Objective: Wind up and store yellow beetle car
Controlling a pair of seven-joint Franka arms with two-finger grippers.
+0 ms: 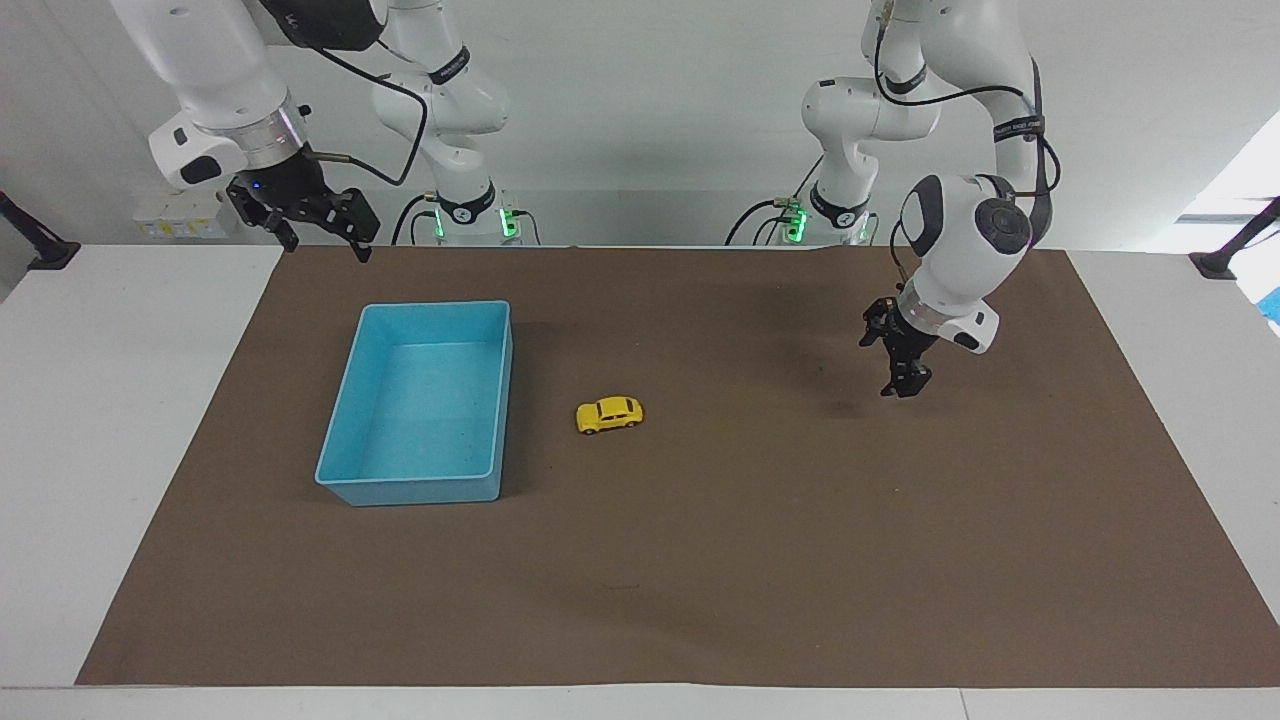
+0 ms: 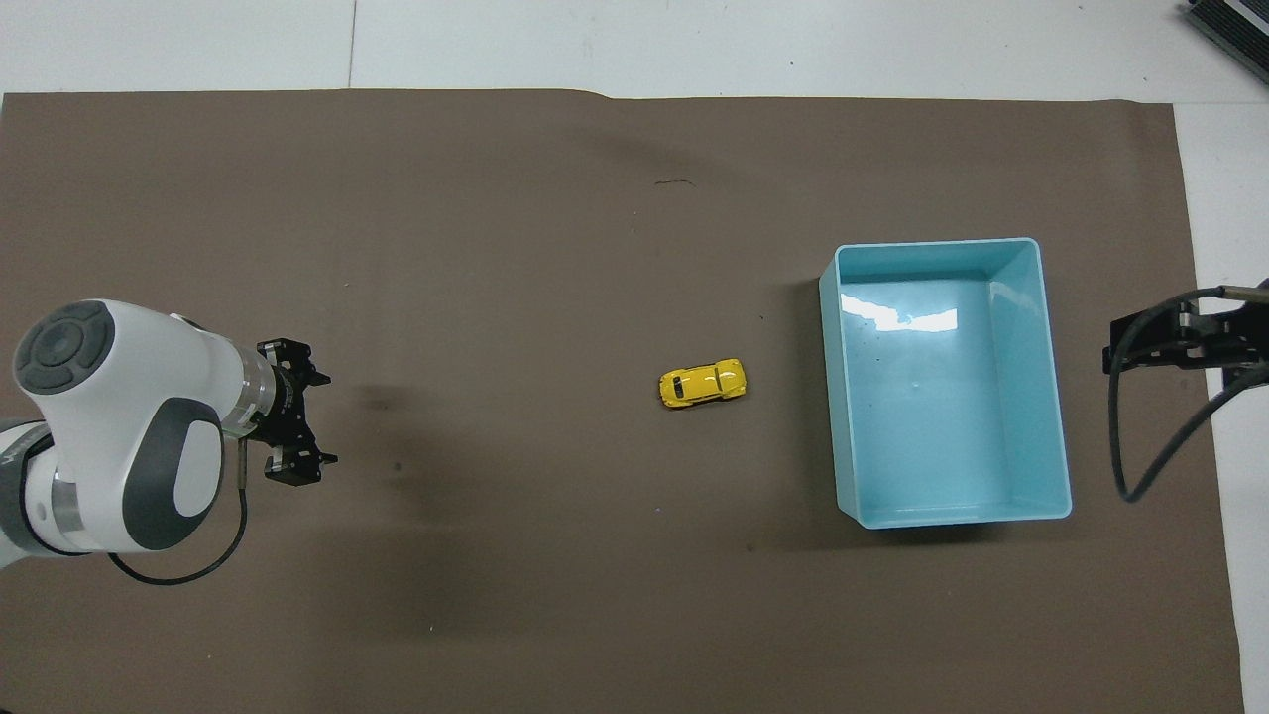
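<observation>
At the robots' edge of the worktop, the right arm (image 1: pixel 225 95) hung over the rim of the brown mat (image 1: pixel 700 570), its jaws apart and empty. The left arm (image 1: pixel 962 232) hung over the mat at its own end, jaws apart too. Farther out, the yellow beetle car (image 1: pixel 609 414) stood on its wheels just beside the blue tray (image 1: pixel 410 491), not touching it. The storing was likely next: come straight down, pinch the car's sides softly, lift it over the wall, and let go low.
</observation>
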